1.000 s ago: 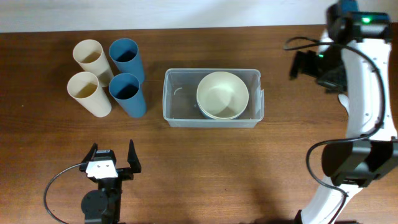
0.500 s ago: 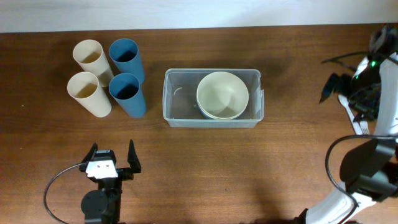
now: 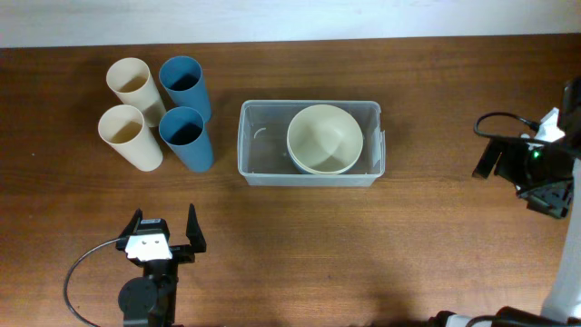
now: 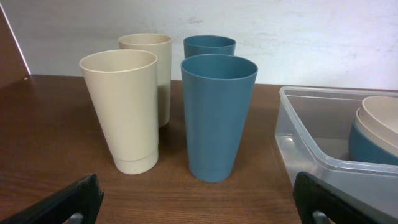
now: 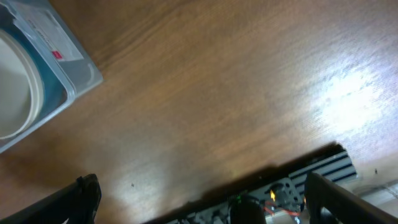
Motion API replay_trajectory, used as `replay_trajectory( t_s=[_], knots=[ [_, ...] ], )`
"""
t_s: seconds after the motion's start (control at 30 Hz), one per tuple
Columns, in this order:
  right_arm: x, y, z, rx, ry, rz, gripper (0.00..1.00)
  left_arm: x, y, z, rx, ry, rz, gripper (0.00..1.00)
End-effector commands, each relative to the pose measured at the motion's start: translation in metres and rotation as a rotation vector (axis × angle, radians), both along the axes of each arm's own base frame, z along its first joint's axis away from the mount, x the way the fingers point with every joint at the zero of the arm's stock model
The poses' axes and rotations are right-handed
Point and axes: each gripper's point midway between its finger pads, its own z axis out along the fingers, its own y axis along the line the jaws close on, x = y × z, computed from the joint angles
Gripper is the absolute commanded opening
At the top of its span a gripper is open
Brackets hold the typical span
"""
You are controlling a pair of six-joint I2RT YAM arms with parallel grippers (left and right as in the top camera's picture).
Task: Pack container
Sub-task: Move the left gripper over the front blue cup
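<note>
1. Since a second ago, the right arm has swung away from the far right corner of the container and out to the right edge of the tabletop. Nothing else has shifted.
2. The right gripper has its fingers spread wide over bare wood. The left gripper is also spread and empty, sitting near the front edge and facing the cups.
3. The container, a clear rectangular bin, lies at the middle of the tabletop. A cream bowl nested in a blue bowl fills its right half; its left half is bare.
4. Two cream cups and two blue cups stand upright left of the container, packed close together.
5. Likely risk: the cups are tall and crowded, so a finger pushed between them could topple a neighbour. The free space in the bin looks tight, so a cup lowered off-centre might catch the rim or the bowls.
</note>
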Motion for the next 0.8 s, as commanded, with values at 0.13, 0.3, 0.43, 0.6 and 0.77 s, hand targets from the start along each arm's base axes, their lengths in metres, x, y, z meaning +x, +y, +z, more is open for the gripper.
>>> replay_trajectory(
  t_s=[0.13, 0.3, 0.43, 0.6, 0.77],
  knots=[
    [-0.019, 0.003, -0.034, 0.008, 0.1, 0.005, 0.99, 0.0, -0.003, -0.002, 0.007, 0.007, -0.015, 1.0],
    [-0.025, 0.005, -0.07, 0.031, 0.162, 0.007, 0.99, 0.0, -0.001, -0.001, 0.008, 0.002, -0.007, 1.0],
    [-0.018, 0.001, -0.076, 0.017, 0.139, 0.006, 0.99, 0.001, -0.01, 0.007, 0.004, -0.029, -0.059, 1.0],
    [-0.012, -0.005, -0.077, -0.016, 0.115, 0.005, 0.99, -0.004, -0.052, 0.034, 0.003, -0.14, -0.306, 1.0],
    [-0.006, -0.006, -0.076, -0.016, 0.092, 0.006, 0.99, -0.013, -0.075, 0.046, 0.012, -0.177, -0.446, 1.0]
  ],
)
